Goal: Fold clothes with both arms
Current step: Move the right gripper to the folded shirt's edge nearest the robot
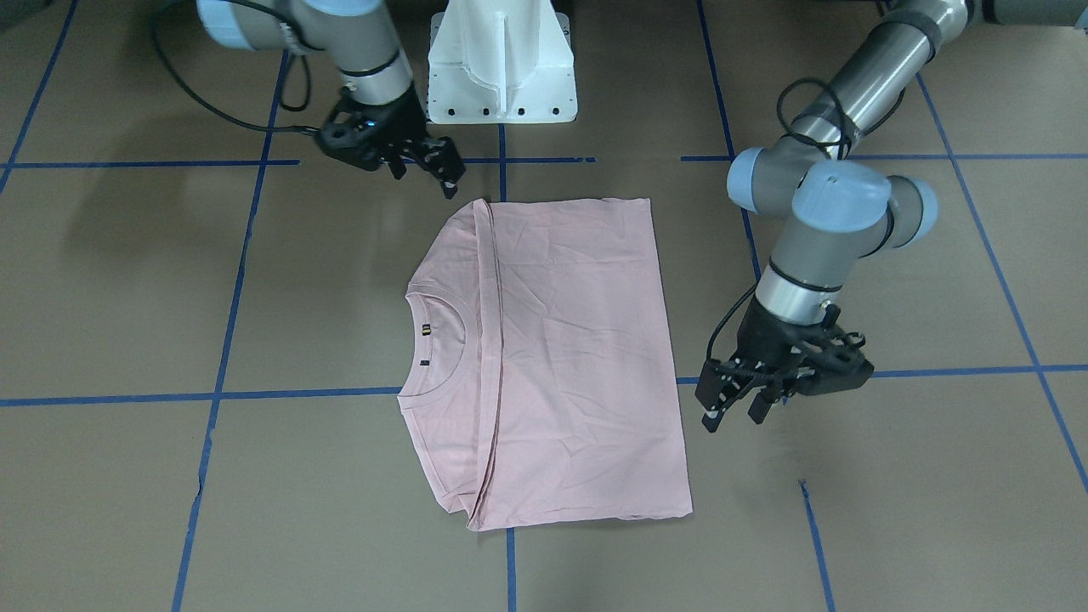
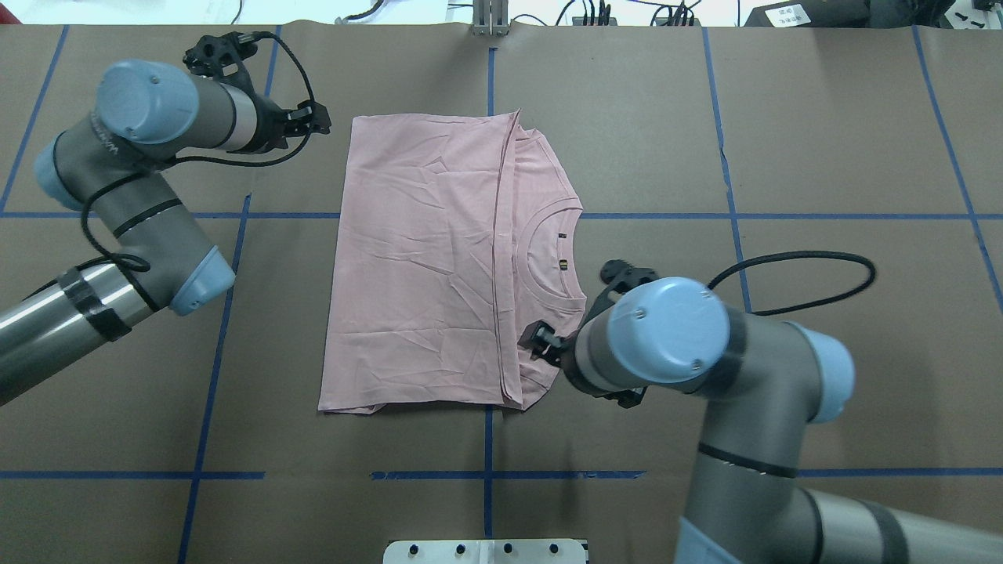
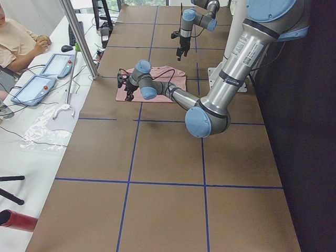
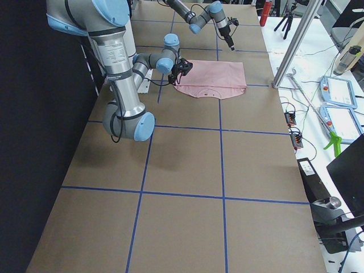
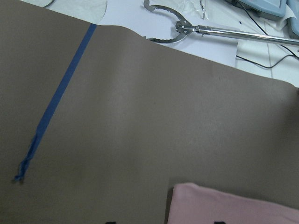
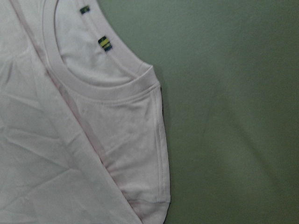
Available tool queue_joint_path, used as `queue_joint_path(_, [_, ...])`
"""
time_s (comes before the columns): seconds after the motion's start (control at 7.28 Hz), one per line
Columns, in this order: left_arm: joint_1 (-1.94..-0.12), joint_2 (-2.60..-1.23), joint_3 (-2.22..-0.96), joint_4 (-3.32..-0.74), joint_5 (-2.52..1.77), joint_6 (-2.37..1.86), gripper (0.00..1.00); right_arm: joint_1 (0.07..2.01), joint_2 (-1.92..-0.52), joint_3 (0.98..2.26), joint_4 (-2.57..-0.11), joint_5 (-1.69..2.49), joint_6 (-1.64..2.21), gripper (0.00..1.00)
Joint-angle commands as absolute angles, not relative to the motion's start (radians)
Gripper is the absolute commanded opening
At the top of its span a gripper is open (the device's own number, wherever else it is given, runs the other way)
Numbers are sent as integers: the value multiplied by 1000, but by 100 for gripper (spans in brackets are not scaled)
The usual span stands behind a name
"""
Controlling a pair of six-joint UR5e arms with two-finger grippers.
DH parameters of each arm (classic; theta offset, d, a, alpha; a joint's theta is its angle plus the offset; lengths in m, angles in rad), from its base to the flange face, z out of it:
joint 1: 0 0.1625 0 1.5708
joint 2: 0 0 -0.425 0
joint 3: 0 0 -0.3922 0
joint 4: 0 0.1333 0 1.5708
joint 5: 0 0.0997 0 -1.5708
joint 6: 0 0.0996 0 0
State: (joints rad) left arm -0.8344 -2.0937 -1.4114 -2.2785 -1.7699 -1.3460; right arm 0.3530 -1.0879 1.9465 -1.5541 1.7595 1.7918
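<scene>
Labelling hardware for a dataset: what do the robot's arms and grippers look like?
Both arms, left arm and right arm, are grey-silver tubes with light blue joint caps, black bands and looping black cables. The left gripper and right gripper are black, two-fingered.

Brown table (image 1: 127, 280), blue tape lines (image 1: 127, 162)

The T-shirt (image 1: 561, 340) beside the black left gripper (image 1: 735, 414) is plain pale pink, with a small yellow-and-dark striped label (image 6: 105, 44) inside its collar. The table (image 1: 127, 297) beneath both grippers is brown, gridded by blue tape lines (image 1: 102, 400). The left arm (image 1: 867, 72) and right arm (image 1: 357, 42) are grey-silver with light blue caps. The right gripper (image 1: 425, 170) is black too.
</scene>
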Motion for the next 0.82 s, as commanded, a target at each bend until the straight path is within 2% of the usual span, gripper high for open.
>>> queue_joint_path(0.0, [-834, -2069, -1451, -2276, -1781, -1376, 76, 310, -1001, 1857, -1637, 1749, 1527, 100])
queue_joint_path(0.27, [-830, -2069, -1451, -2276, -1781, -1409, 76, 301, -878, 1739, -1742, 1749, 1396, 100])
queue_joint_path(0.69, [-825, -2068, -1457, -2273, -1781, -1419, 76, 295, -861, 1675, -1747, 1749, 1319, 100])
